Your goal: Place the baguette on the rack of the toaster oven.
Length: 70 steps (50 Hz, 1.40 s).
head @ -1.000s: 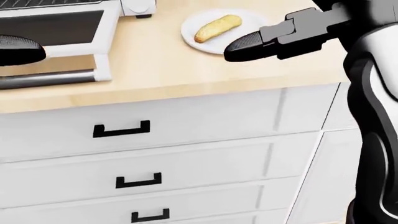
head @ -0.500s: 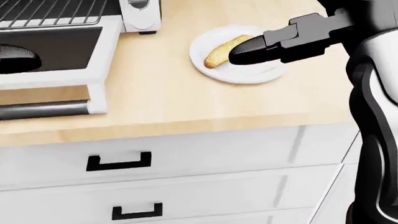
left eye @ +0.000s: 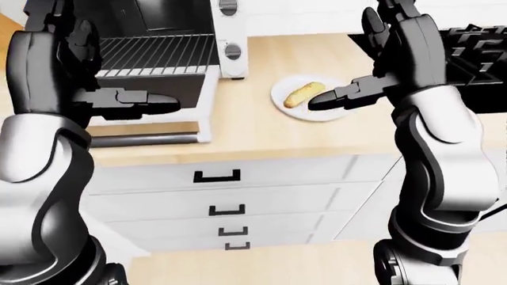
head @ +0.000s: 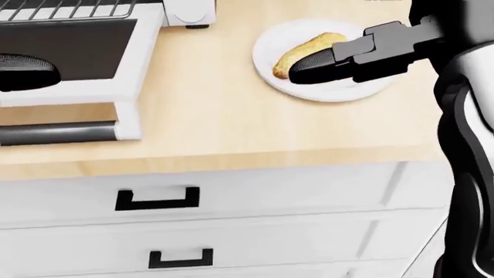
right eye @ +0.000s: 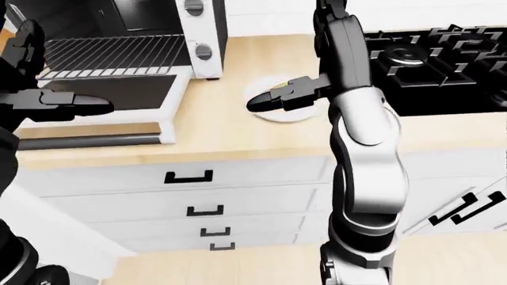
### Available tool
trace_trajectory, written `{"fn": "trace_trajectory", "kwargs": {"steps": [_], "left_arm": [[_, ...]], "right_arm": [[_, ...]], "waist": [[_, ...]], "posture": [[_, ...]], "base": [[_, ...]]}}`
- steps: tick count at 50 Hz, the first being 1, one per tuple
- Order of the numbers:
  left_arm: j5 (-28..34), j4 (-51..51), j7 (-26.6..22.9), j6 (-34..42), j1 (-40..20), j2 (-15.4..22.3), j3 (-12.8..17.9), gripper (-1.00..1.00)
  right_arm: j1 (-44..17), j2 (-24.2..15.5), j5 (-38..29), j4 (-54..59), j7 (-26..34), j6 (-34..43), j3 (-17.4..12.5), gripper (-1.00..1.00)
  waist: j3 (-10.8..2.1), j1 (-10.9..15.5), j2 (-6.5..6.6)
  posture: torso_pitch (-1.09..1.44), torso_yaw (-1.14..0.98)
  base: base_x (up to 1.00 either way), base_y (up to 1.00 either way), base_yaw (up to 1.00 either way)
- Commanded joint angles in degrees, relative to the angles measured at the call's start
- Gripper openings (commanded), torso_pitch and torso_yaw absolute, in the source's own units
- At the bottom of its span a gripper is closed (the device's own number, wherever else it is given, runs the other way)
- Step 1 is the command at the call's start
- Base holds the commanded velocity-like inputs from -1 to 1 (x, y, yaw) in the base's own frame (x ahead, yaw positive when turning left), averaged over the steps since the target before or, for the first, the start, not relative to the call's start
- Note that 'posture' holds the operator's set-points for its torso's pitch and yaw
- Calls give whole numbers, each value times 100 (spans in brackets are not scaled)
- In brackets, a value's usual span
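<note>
Glossy white forearm shells, black jointed elbows; matte black hands: left (left eye: 138, 102), right (left eye: 340, 98), rounded tapered fingers.

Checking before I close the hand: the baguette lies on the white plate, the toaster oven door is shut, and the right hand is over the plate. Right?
Not quite: the toaster oven door is open, folded down onto the counter with the rack exposed, as the left-eye view shows. The baguette lies on the white plate, but the right hand is still short of it.

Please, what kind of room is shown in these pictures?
Most likely a kitchen, rendered in a simulator. A white toaster oven stands open on a light wooden counter, white drawers with black handles sit below, and a black stove with grates lies at the right.
</note>
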Motion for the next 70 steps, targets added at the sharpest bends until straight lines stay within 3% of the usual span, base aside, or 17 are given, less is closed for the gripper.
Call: {"fn": "trace_trajectory", "kwargs": {"steps": [1,6,7,15,28,33,36,37,39,40,44,48,49,54,64,65,70], "left_arm": [[72,-147,34,-192,-165,96,135,100],[120,-134,16,-205,-142,87,122,100],[119,-157,8,-179,-153,96,122,100],[124,-246,-8,-68,-170,122,146,100],[170,-303,-55,-13,-151,129,172,100],[185,-311,-76,21,-181,154,175,100],[191,-321,-72,46,-214,163,173,100],[212,-314,-76,35,-200,171,159,100],[228,-307,-80,18,-184,160,162,100],[238,-297,-87,1,-177,153,157,100],[254,-311,-102,0,-158,150,176,100],[241,-333,-117,-1,-131,159,216,100],[238,-341,-116,-2,-118,153,218,100],[238,-351,-117,-13,-85,153,226,100],[280,-355,-128,-29,-74,140,208,100],[286,-348,-128,-27,-71,143,211,100],[278,-352,-136,-1,-105,156,223,100]], "right_arm": [[-194,-48,-1,-176,-22,-212,15,100],[-155,-4,66,-172,-71,-283,-4,100],[-137,-2,75,-178,-76,-293,-10,100],[-65,-27,119,-263,-82,-274,-34,100],[-78,-53,165,-289,-92,-255,-39,100],[-92,-74,162,-294,-88,-228,-28,100],[-108,-76,165,-307,-81,-215,-39,100],[-97,-78,159,-295,-80,-222,-29,100],[-76,-66,156,-295,-76,-233,-20,100],[-66,-71,135,-289,-80,-223,-12,100],[-75,-67,100,-306,-60,-192,-4,100],[-78,-66,81,-333,-43,-178,-9,100],[-74,-56,79,-329,-46,-187,-3,100],[-60,-43,63,-323,-32,-204,2,100],[-39,-33,17,-303,-7,-229,8,100],[-45,-35,16,-308,0,-216,9,100],[-100,-40,13,-265,19,-226,1,100]], "waist": [[-188,17,-21],[-200,-20,-7],[-341,-17,10],[-239,-2,56],[-219,12,-192],[-113,-9,4],[-234,-60,386],[-220,-20,240],[-165,-31,379],[-43,17,312],[1,-29,124],[-65,72,-251],[-39,64,-135],[-149,34,-40],[-216,-7,7],[-345,-10,29],[-278,-18,73]], "posture": [[0,0],[0,0],[0,0],[0,0],[0,0],[0,0],[0,0],[0,0],[0,0],[0,0],[0,0],[0,0],[0,0],[0,0],[0,0],[0,0],[0,0]], "base": [[2,0,0],[1,0,0],[5,0,0],[8,0,0],[9,0,0],[10,0,0],[9,0,0],[9,0,0],[10,0,0],[0,0,0],[0,0,0],[0,0,0],[0,0,0],[0,0,0],[0,0,0],[0,7,0],[0,9,0]]}}
